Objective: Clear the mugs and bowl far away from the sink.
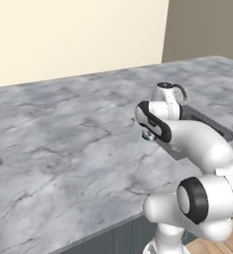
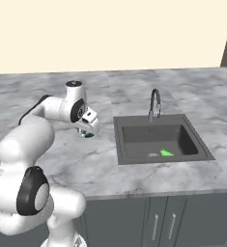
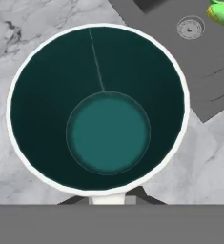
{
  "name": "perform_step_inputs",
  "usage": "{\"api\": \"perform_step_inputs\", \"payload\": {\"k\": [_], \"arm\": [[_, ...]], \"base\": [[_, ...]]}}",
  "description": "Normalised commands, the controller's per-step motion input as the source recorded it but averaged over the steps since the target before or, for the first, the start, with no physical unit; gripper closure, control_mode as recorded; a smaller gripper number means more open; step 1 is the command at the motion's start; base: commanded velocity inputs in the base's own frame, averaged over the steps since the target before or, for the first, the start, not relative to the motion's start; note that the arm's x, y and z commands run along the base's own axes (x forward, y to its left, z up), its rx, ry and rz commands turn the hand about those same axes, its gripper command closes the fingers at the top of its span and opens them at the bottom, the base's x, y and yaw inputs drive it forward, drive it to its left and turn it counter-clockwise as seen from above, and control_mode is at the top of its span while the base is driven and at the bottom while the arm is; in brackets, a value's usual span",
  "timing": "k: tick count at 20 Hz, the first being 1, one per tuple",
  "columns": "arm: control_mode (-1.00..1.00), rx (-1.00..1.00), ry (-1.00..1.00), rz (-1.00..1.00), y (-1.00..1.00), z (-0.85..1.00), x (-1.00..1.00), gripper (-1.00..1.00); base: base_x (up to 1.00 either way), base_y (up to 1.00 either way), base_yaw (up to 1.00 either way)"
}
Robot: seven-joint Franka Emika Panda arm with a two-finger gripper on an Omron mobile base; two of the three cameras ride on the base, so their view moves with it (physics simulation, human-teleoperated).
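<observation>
Here, your gripper (image 2: 88,133) is pinched shut on the handle of 1 mug (image 3: 98,108), the teal-lined one, held above the counter (image 1: 63,144) just beside the sink (image 2: 158,140) edge, likely so you can carry it clear.

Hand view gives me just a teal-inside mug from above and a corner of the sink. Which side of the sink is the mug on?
Observer: In the right base view the mug is under the shut tool, over the grey counter. It is left of the sink in that picture and apart from it.
Operator: Where's the faucet relative to it?
Observer: The faucet rises at the middle of the sink's back rim, well away from the mug.
</observation>
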Motion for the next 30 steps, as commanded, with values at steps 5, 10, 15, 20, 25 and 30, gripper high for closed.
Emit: {"api": "perform_step_inputs", "payload": {"k": [5, 10, 15, 20, 25, 30], "arm": [[-1.0, 0.02, -0.19, 0.16, 0.0, 0.85, -1.0, 1.0], [-1.0, 0.0, -0.16, 0.14, 0.0, 0.71, -0.99, 1.0], [-1.0, 0.04, 0.0, 0.02, 0.0, 0.73, -0.88, 1.0], [-1.0, 0.01, -0.01, 0.0, 0.0, 0.41, -0.82, 1.0], [1.0, -0.01, 0.0, 0.0, 0.0, 0.05, -0.52, 1.0], [1.0, 0.0, 0.0, 0.0, 0.0, 0.0, 0.0, 1.0]], "base": [[0.0, 0.0, 0.0], [0.0, 0.0, 0.0], [0.0, 0.0, 0.0], [0.0, 0.0, 0.0], [0.0, 0.0, -0.04], [0.0, 0.0, -1.0]]}}
